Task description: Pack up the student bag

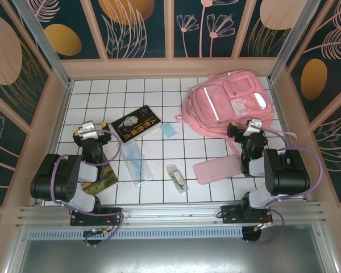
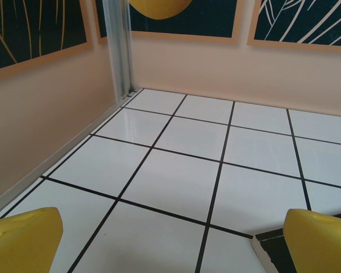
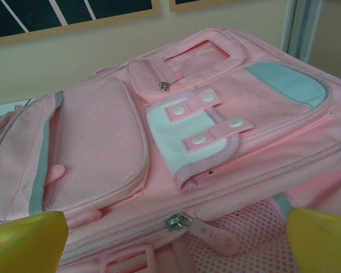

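Hovering with my right pincer (image 1: 247, 128) spread wide just short of the student bag (image 1: 224, 102) in the far right corner, my left pincer (image 1: 88, 131) equally spread, I judged that the small zipper pull (image 3: 209, 232) could slip my fingers (image 3: 23, 239), leaving the bag shut.

The student bag (image 1: 221, 108) is pink with a white patch and pale teal strips. The table (image 1: 102, 96) is white, gridded black. Far wall panels (image 1: 137, 35) are dark with peach leaves.
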Controlling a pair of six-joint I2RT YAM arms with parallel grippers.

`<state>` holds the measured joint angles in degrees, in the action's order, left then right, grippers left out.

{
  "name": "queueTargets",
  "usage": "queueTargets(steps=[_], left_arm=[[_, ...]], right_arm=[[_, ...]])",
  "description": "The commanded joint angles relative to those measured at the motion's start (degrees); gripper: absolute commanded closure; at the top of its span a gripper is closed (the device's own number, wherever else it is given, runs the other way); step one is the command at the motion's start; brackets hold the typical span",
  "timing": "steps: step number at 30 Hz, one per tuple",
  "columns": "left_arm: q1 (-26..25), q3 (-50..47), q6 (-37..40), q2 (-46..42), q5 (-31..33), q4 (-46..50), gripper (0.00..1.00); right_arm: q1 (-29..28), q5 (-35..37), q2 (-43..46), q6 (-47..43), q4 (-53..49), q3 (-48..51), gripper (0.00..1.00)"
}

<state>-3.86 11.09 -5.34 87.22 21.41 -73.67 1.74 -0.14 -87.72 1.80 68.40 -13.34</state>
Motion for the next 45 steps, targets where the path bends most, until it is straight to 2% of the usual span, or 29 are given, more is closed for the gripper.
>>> queueTargets(steps=[1,3,5,8,13,15,17,22,27,32,38,43,45], left_arm=[[0.00,2.77,0.62,-3.32,-0.40,3.15,0.01],[-0.01,6.38,0.51,-6.48,-0.54,12.58,0.01],[-0.01,9.84,0.56,-9.03,-0.46,19.99,0.01],[-0.01,14.73,-4.37,-11.31,0.77,28.98,0.01],[-0.10,23.49,-17.63,-11.22,-7.67,43.19,0.01],[-0.33,25.60,-24.75,-10.10,-13.45,46.66,0.01],[-1.68,26.79,-29.60,-8.66,-18.59,47.50,0.01],[-11.57,30.13,-35.78,-4.65,-20.11,48.48,0.01],[-20.84,35.51,-43.09,3.38,-22.56,46.33,0.01],[-28.11,44.16,-49.06,14.80,-23.54,45.08,0.01],[-32.42,57.44,-55.94,28.96,-26.33,46.89,0.01],[-34.82,67.14,-56.52,37.55,-26.95,51.52,0.02],[-35.42,71.03,-56.87,40.85,-26.98,53.30,0.05]], right_arm=[[0.18,-1.01,0.17,-1.11,2.52,-0.17,0.01],[-0.56,0.69,2.82,-1.10,-2.09,-1.54,0.01],[-1.66,5.32,6.00,-1.01,-8.93,-4.04,0.02],[-3.34,11.15,10.10,2.87,-23.71,-9.85,0.04],[-3.24,15.66,12.27,23.31,-55.35,-22.32,0.05],[-2.82,14.97,11.46,29.25,-64.75,-26.62,0.05],[-1.57,12.70,10.15,32.86,-69.75,-29.49,0.05],[5.23,1.36,5.94,38.30,-71.27,-32.80,0.05],[8.53,-1.89,3.44,38.00,-69.49,-33.72,0.04],[12.72,-9.01,0.44,36.16,-66.92,-33.78,0.04],[13.14,-13.93,-1.37,34.82,-64.72,-33.22,0.04],[13.20,-15.92,-2.40,34.50,-62.83,-32.03,0.04],[13.12,-16.94,-2.97,34.58,-62.13,-31.75,0.04]])
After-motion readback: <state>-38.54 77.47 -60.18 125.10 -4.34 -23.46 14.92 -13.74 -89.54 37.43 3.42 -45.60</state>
